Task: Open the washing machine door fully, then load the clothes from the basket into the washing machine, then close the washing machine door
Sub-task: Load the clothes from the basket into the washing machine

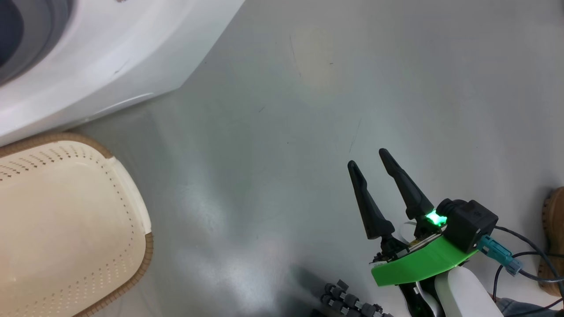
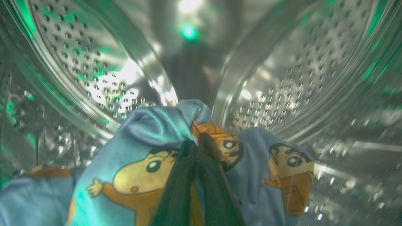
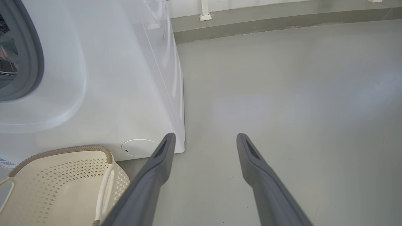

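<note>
I'm counting one washing machine (image 1: pixel 110 57), one basket (image 1: pixel 149 253), one brown shoe (image 1: pixel 554 237), one right gripper (image 1: pixel 368 158) and one left gripper (image 2: pixel 196 141), each with two fingers (image 3: pixel 150 182). On the clothes (image 2: pixel 150 131) I'm making out three cartoon figures (image 2: pixel 138 179); the garments themselves I can't count.

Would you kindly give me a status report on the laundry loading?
Left gripper shut on clothes inside drum. Right gripper open above floor. Basket bare where visible. Shoe at far right.

Glossy grey floor (image 1: pixel 282 132), white washing machine (image 1: pixel 132 44) standing at upper left of the frame, cream basket (image 1: pixel 132 198) at lower left just beside it, brown shoe (image 1: pixel 556 229) at right edge
</note>
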You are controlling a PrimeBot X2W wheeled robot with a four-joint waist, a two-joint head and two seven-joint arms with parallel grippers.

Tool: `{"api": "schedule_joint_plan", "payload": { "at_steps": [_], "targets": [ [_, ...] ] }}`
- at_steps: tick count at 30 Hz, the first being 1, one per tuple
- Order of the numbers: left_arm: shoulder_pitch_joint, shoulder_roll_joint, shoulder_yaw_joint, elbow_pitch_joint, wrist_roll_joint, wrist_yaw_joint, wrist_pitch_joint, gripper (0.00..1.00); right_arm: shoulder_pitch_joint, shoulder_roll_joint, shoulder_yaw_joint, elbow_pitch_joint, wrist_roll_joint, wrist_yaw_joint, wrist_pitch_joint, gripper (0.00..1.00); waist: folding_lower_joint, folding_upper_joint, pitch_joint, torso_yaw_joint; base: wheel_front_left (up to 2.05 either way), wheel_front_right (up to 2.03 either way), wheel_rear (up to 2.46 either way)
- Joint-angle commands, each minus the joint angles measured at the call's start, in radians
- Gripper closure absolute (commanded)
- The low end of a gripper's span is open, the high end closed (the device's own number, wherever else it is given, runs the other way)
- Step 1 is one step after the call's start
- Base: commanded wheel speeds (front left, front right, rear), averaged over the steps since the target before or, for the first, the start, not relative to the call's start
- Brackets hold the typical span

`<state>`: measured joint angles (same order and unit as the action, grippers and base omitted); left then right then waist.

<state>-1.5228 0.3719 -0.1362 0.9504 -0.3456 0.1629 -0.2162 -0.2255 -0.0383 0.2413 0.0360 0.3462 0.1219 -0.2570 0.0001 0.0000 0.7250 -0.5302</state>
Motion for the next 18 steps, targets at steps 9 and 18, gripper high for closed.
{"api": "schedule_joint_plan", "payload": {
  "at_steps": [9,18],
  "targets": [
    [-0.044,0.022,-0.065,0.110,0.041,-0.010,0.092,0.80,0.028,-0.012,0.022,-0.014,0.002,0.009,-0.005,0.00,-0.0001,0.0000,-0.010,0.005,0.00,0.00,0.00],
    [-0.041,-0.022,-0.074,0.170,0.035,0.040,0.080,0.00,0.019,-0.012,0.017,-0.011,-0.012,0.009,-0.005,0.00,-0.0001,0.0000,-0.041,0.038,0.00,0.00,0.00]
  ]
}}
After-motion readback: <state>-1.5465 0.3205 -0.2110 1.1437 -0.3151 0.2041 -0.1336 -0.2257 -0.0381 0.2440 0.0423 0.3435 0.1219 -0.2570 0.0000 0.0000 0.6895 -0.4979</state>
